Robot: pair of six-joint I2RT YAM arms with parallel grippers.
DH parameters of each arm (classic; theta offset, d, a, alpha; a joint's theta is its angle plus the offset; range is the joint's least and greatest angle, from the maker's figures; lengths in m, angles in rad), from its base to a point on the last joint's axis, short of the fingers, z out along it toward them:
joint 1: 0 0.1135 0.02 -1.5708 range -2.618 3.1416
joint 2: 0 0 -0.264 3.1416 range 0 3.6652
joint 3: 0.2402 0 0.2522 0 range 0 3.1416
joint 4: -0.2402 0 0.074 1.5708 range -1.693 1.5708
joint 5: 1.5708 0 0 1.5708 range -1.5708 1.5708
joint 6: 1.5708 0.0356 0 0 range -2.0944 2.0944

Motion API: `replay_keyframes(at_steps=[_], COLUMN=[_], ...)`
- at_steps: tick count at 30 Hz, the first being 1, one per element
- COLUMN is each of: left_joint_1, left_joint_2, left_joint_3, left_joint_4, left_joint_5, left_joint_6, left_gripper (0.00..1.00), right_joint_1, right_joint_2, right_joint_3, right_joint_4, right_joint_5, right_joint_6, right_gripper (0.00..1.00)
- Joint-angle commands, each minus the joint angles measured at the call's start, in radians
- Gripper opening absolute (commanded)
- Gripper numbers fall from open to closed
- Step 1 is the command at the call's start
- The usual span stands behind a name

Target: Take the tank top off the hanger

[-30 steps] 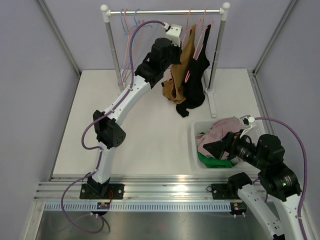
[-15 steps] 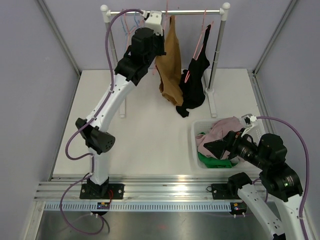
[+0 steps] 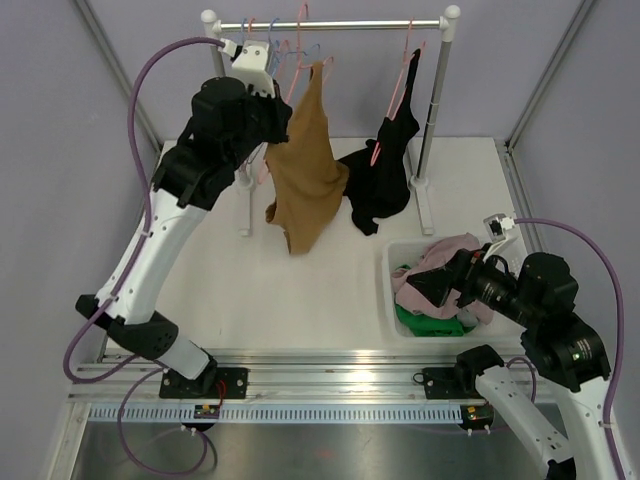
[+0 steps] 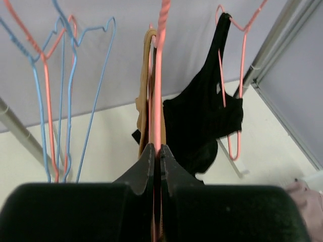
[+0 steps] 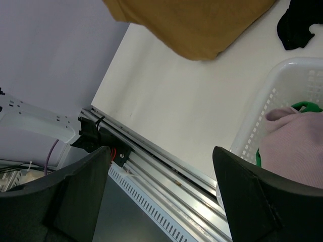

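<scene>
plain mustard-brown fabric tank top | thin coral-pink wire hanger | plain black fabric tank top | pale-blue wire hangers | white slotted plastic basket — dusty-pink cloth, green cloth

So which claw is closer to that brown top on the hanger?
Left. Its claw is shut on the pink hanger carrying the brown top. The right claw hangs open by the white basket, well apart from it.

I can't make out any readable writing, label, brand mark, number or sign in any of my three camera views
</scene>
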State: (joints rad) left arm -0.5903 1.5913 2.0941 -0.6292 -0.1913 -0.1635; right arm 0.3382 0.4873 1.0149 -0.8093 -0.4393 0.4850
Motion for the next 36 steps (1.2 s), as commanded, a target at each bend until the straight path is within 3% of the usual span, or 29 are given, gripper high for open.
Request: replay_keyframes(at_steps=[1,7,11,16,19,20,24,28,36], left_joint_1=[-0.003,-0.019,-0.04,-0.043,-0.043,-0.043,-0.043,-0.043,-0.043], left_joint_2=[-0.169,-0.463,-0.777,-0.999,-1.103,-1.128,-1.212,-1.258,-1.251], left_joint_3=[-0.087,-0.405,-0.792,-1.052,-1.17,-1.193,-1.305,-1.355,-1.379], left_joint_4=[-0.006,0.054,0.189,0.23,0.237,0.241,0.255,0.257,0.266], left_joint_5=[0.104,0.275,0.36,0.385,0.388,0.394,0.385,0.374,0.383], left_joint_6=[-0.041,-0.103,-0.21,-0.312,-0.363,-0.384,-0.447,-0.494,-0.505], left_gripper=[0.0,0.0,0.0,0.0,0.0,0.0,0.0,0.0,0.0], right_joint_1=[-0.001,-0.002,-0.002,0.016,0.083,0.16,0.323,0.432,0.536], right_joint_2=[0.039,0.135,0.207,0.342,0.385,0.395,0.496,0.611,0.815], right_joint_3=[0.056,0.079,0.037,-0.033,-0.052,-0.049,-0.004,0.048,0.142], right_joint_4=[0.044,0.186,0.422,0.674,0.728,0.726,0.7,0.676,0.697], right_joint_5=[-0.015,-0.127,-0.246,-0.296,-0.181,-0.079,0.213,0.41,0.478], right_joint_6=[-0.036,0.001,0.102,0.245,0.233,0.216,0.17,0.139,0.056], right_gripper=[0.9,0.94,0.99,0.99,1.0,0.99,0.83,0.8,0.79])
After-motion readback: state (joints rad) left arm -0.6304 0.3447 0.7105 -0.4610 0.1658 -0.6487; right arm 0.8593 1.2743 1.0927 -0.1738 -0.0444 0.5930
